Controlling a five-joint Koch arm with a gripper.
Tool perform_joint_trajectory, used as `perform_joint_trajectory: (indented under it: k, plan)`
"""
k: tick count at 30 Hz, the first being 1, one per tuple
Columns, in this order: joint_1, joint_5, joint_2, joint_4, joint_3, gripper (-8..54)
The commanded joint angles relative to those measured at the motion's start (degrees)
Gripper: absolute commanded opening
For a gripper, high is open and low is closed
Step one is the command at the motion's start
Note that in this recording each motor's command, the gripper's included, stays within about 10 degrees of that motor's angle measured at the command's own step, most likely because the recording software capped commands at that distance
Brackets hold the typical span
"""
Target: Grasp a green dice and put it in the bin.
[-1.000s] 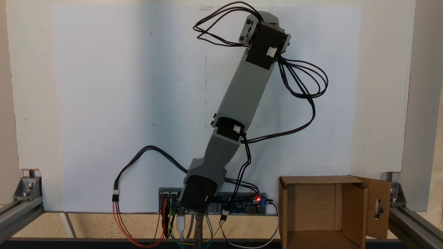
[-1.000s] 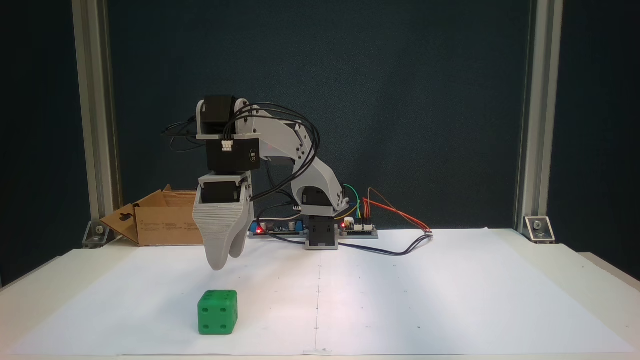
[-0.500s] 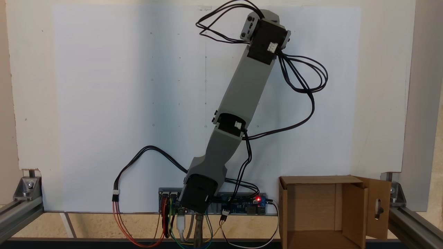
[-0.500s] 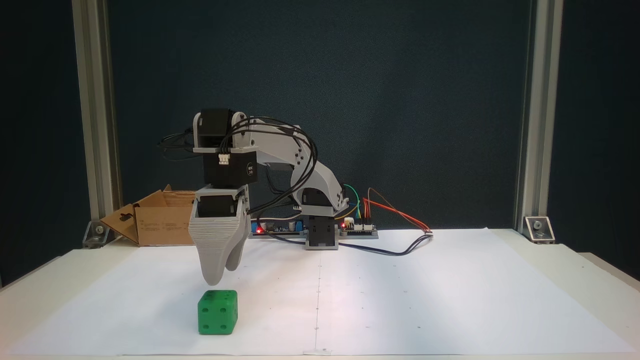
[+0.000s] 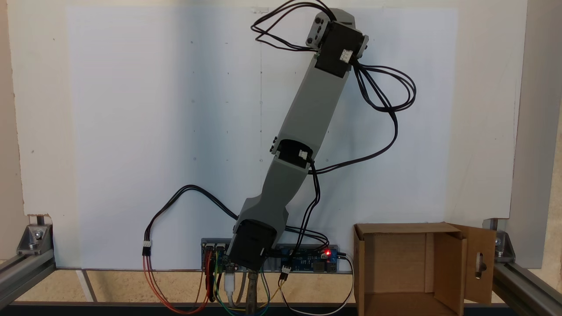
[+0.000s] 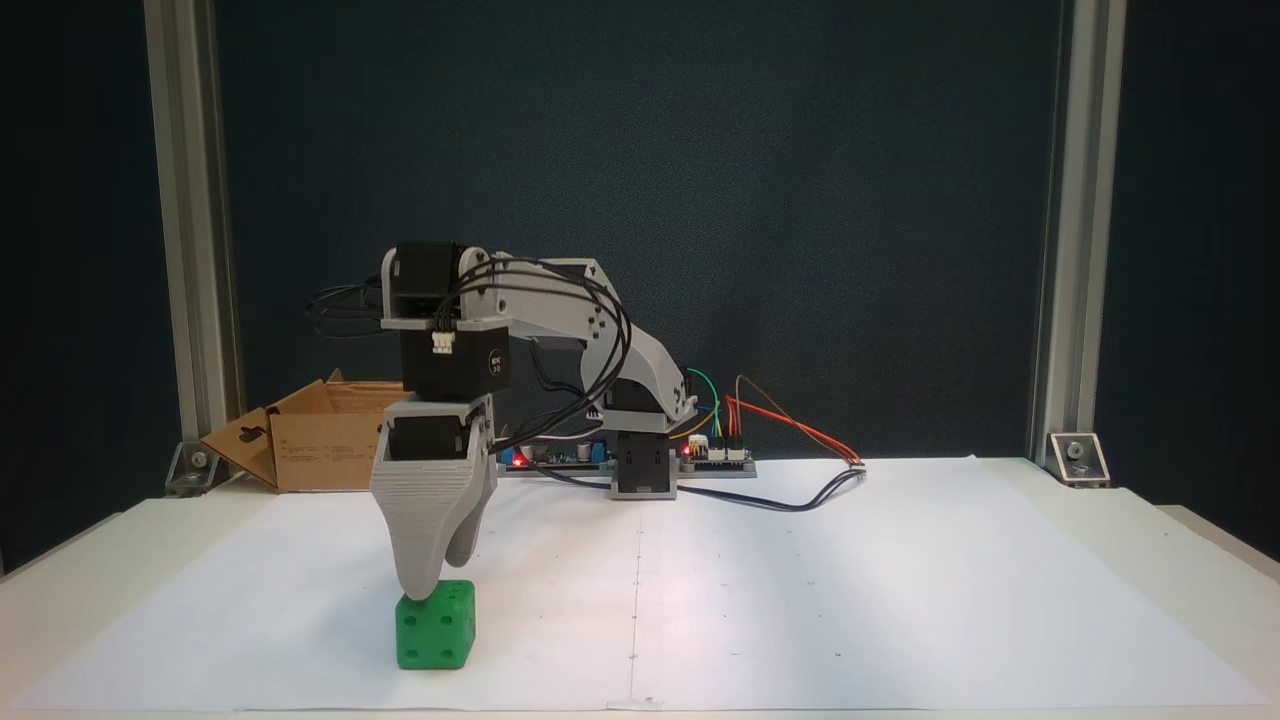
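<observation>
Pincer (image 6: 428, 590) tips overlap green dice (image 6: 436, 630) top (jaws one behind other, state unclear).

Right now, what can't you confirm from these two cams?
- Jaw opening: in a fixed view the gripper has one jaw behind the other above the green dice, so open or shut is unclear.
- Contact: whether the tip touches the dice top cannot be told.
- Dice from above: the arm covers that spot.
- Bin: its floor runs off the bottom edge; the arm partly covers it in a fixed view.
</observation>
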Motion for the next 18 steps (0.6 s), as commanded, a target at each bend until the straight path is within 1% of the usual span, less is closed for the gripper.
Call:
perform_joint_trajectory:
  k: [1,18]
  plan:
    - [-0.4,-3.3,1.2,-0.4,-3.5,44.6]
    - [-0.4,-4.0,-1.5,-2.2,-3.5,43.9]
